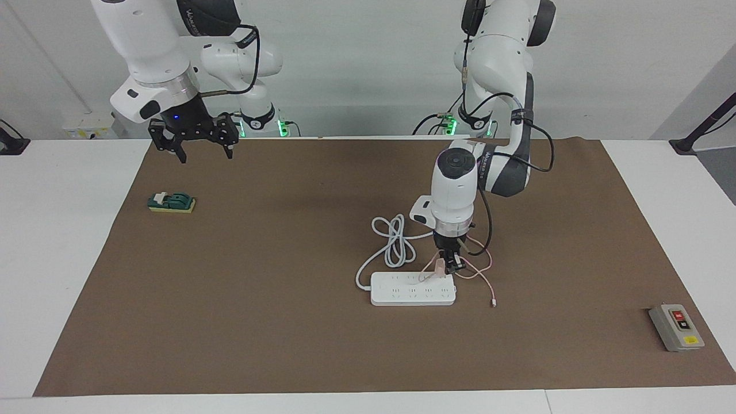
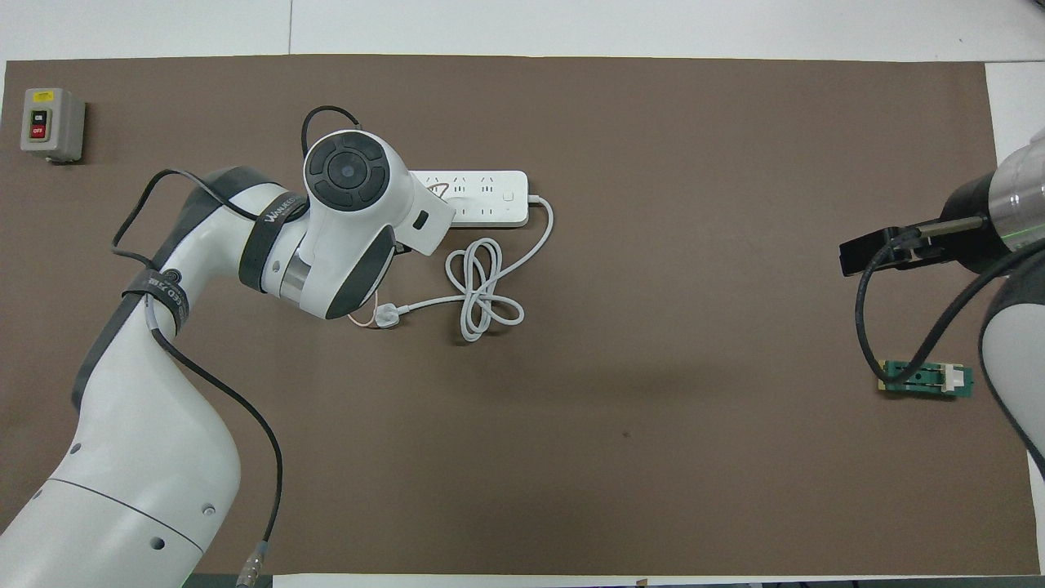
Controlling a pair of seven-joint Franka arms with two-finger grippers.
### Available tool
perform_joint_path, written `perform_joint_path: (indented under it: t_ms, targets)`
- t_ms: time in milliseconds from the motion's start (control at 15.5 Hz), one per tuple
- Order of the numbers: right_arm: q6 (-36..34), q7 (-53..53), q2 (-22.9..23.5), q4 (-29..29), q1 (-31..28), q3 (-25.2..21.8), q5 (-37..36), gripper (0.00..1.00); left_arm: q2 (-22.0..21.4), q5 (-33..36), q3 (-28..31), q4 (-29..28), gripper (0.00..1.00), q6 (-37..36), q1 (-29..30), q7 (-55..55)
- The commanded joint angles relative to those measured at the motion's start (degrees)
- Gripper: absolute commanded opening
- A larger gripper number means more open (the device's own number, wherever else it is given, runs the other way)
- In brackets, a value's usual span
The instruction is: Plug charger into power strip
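The white power strip (image 1: 413,288) lies flat on the brown mat; in the overhead view only part of the power strip (image 2: 482,198) shows beside the left arm's wrist. My left gripper (image 1: 450,265) points straight down over the strip's end toward the left arm's side, shut on the small pale-pink charger (image 1: 440,267). The charger hangs just over the socket row nearer the robots; I cannot tell if its prongs touch. Its thin pink cable (image 1: 482,271) loops on the mat beside the strip. My right gripper (image 1: 195,145) waits open, up in the air at the right arm's end.
The strip's thick white cord (image 1: 395,240) lies coiled nearer the robots, ending in a white plug (image 2: 389,314). A grey button box (image 1: 676,326) sits at the left arm's end. A green part on a yellow pad (image 1: 171,202) lies below the right gripper.
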Motion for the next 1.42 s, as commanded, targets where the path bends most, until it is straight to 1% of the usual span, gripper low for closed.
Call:
perform_joint_path:
  t_ms: [0,194,323,517,1356]
  targets:
    - [0.79,0.97,-1.03,-1.04,-0.71,0.47,0.3,1.0,0.8,0.92,0.17,-1.56,0.0,1.59,0.31,-1.14]
    - [0.52,0.88,-1.03,-1.04,-0.71,0.47,0.3,1.0,0.72,1.19,0.35,-1.74,0.0,1.33,0.4,-0.97]
    - [0.44,0.88,-1.03,-1.04,-0.63,0.47,0.3,1.0,0.63,2.68,0.26,-1.83,0.0,1.41,0.4,-1.05]
    - [0.44,0.88,-1.03,-1.04,-0.71,0.47,0.3,1.0,0.54,2.86,0.26,-1.83,0.0,-0.25,0.31,-1.05]
    - [0.43,0.79,-1.03,-1.04,-0.71,0.47,0.21,1.0,0.28,2.86,0.17,-1.91,0.0,-2.01,0.4,-0.35]
